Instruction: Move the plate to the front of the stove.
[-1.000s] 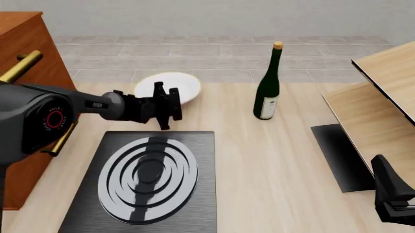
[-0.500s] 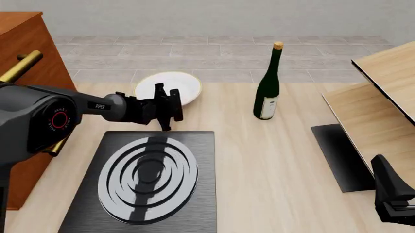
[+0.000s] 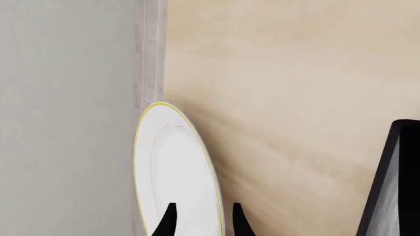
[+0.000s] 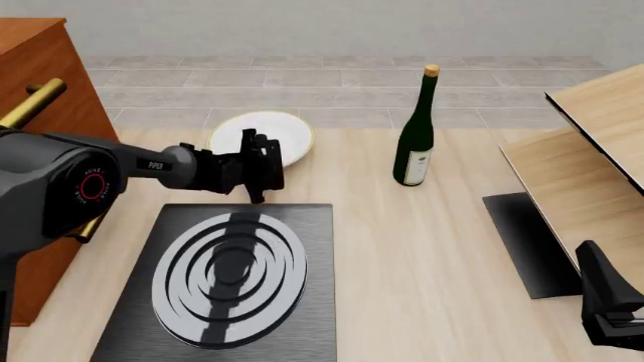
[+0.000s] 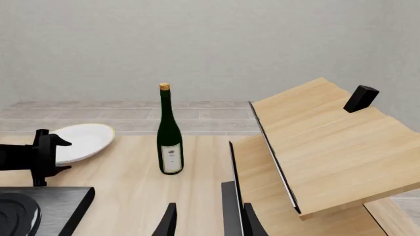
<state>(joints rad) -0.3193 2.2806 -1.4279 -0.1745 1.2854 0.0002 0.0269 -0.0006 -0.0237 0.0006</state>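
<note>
Plate not yet gripped; the move has not begun.

I see the plate [image 4: 264,137] at the table's far edge, beyond the stove [image 4: 223,280], resting flat with its far rim jutting over the edge. My left gripper [image 4: 259,167] is at its near rim, jaws slightly apart astride the rim; contact I cannot tell. Grasp, carry and placement all remain. My right gripper [image 5: 206,219] idles, jaws parted, holding nothing.
</note>
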